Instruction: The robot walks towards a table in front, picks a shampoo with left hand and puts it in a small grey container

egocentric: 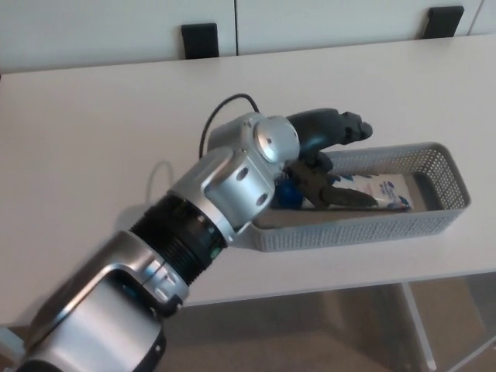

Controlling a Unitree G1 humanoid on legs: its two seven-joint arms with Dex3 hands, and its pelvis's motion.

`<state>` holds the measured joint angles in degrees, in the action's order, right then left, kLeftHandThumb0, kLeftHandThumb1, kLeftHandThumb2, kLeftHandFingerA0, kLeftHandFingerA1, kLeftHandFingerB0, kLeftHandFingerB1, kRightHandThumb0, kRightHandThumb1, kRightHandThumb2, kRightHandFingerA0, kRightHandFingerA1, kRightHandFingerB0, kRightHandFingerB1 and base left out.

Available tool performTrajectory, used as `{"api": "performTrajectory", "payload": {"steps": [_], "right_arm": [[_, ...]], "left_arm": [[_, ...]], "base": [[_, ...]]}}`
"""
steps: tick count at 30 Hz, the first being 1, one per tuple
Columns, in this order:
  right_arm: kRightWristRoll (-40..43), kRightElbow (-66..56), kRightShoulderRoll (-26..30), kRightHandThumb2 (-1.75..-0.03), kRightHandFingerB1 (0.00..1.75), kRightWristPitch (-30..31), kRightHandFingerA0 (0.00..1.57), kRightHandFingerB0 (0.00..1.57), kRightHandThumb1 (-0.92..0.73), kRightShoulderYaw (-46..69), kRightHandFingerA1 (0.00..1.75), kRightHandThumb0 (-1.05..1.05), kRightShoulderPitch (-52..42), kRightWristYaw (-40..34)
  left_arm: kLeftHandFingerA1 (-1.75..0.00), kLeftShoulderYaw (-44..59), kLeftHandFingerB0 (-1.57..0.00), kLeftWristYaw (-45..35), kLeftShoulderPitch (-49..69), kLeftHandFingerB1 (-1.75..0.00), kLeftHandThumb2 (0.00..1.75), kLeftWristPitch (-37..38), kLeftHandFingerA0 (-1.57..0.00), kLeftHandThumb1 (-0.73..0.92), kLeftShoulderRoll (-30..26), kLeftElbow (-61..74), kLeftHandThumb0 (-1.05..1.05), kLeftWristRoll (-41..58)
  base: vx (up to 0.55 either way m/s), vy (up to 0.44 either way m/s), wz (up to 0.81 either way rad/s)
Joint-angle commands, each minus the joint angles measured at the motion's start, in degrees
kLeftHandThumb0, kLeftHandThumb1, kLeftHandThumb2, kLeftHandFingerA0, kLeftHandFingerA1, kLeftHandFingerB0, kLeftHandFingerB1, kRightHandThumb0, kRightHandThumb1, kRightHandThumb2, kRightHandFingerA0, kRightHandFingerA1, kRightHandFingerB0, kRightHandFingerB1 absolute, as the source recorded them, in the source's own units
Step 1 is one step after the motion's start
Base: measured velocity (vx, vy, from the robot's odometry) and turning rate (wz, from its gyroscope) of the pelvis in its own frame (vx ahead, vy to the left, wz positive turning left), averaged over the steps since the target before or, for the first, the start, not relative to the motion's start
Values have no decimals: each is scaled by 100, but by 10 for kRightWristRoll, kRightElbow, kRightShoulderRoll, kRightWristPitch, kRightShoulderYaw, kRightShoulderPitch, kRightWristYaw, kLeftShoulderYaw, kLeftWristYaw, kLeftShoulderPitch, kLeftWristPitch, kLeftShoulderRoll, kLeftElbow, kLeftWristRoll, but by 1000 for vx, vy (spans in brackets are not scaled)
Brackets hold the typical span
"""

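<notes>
One shampoo (384, 191), white with a blue cap (288, 194): we log it lying flat inside the small grey container (364, 229), cap toward the container's left end.

One small grey container, perforated walls: it stands near the front edge of the bench (93, 132), toward the right.

One left hand (322, 155): we find it over the container's left half. Its fingers (341, 126) reach past the far rim and stand well apart from the thumb (345, 198), which lies low across the shampoo. We read this as a spread hand with no closed hold, though the thumb may be touching the shampoo.

Right hand: none in view.

Status, as we judge it: the placing looks done, and the withdrawal remains.

Hazards we note:
- The thumb may snag the shampoo on lifting and drag it up or over the wall.
- The wrist sits close to the container's left end, and a sideways pull could push the light container along the bench.
- A push toward the front edge could send the container off the bench.
</notes>
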<state>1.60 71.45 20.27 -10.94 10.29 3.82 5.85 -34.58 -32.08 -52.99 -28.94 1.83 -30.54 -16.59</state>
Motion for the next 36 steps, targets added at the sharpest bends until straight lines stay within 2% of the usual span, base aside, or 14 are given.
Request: {"api": "performTrajectory", "payload": {"steps": [1,2,3,4,5,6,16,17,18,21,22,24,25,36], "right_arm": [[-12,0,9,-58,46,10,68,56,-65,-10,51,-18,2,4],[-13,0,10,-58,46,9,67,56,-64,-12,51,-19,3,5],[-13,1,10,-58,46,9,67,56,-64,-12,51,-19,3,5],[-13,0,10,-58,46,7,68,57,-63,-13,50,-20,0,5],[-13,-1,10,-59,46,6,70,57,-65,-14,51,-21,-4,5],[-12,-1,10,-59,46,8,70,57,-65,-13,51,-21,-4,6],[-17,-5,10,-59,46,8,70,57,-65,-19,52,-20,-7,12],[-17,-4,9,-59,46,8,69,57,-65,-19,51,-21,-10,11],[-18,-3,9,-59,46,8,71,57,-65,-20,52,-19,-14,9],[-20,-2,11,-58,46,8,73,58,-64,-21,53,-19,-20,6],[-21,-3,12,-58,47,6,72,59,-64,-22,53,-19,-22,6],[-23,-6,17,-59,47,-5,71,57,-66,-25,55,-21,-34,15],[-25,-4,18,-60,46,-6,70,56,-66,-28,54,-23,-36,17],[-26,16,19,-58,47,-13,71,56,-65,-29,55,-19,-56,17]], "left_arm": [[-55,13,0,-36,-1,-2,58,-8,-10,61,-30,16,-95,-1],[-41,20,0,-33,1,0,91,-4,-2,47,-34,23,-84,0],[-41,23,0,-32,3,0,91,-2,-2,47,-37,28,-84,0],[0,28,0,-32,7,0,63,-7,0,58,-40,41,-96,1],[0,47,0,-20,17,0,90,-3,0,47,-48,76,-86,5],[0,66,0,-4,27,0,90,12,0,47,-56,106,-86,6],[-15,241,-10,-59,49,-21,81,25,-10,46,-164,417,-72,82],[-25,260,-11,-71,67,-26,56,17,-11,46,-175,448,-59,98],[-49,292,0,-88,102,-47,83,14,0,24,-189,493,-29,128],[-28,335,-18,-105,168,-28,55,25,-19,45,-208,554,-54,163],[-51,387,-8,-127,237,-50,86,37,-8,29,-221,599,-26,201],[-52,478,-12,-155,373,-51,88,29,-12,32,-219,681,-23,262],[-34,505,-30,-165,416,-31,55,30,-31,48,-215,699,-36,279],[-38,647,-34,-285,960,-32,53,311,-42,43,-115,642,-40,323]], "base": [[0,0,0],[0,0,0],[0,0,0],[0,0,0],[0,0,0],[0,0,0],[0,0,0],[0,0,0],[0,0,0],[0,0,0],[0,0,0],[0,0,0],[0,0,0],[0,0,0]]}}
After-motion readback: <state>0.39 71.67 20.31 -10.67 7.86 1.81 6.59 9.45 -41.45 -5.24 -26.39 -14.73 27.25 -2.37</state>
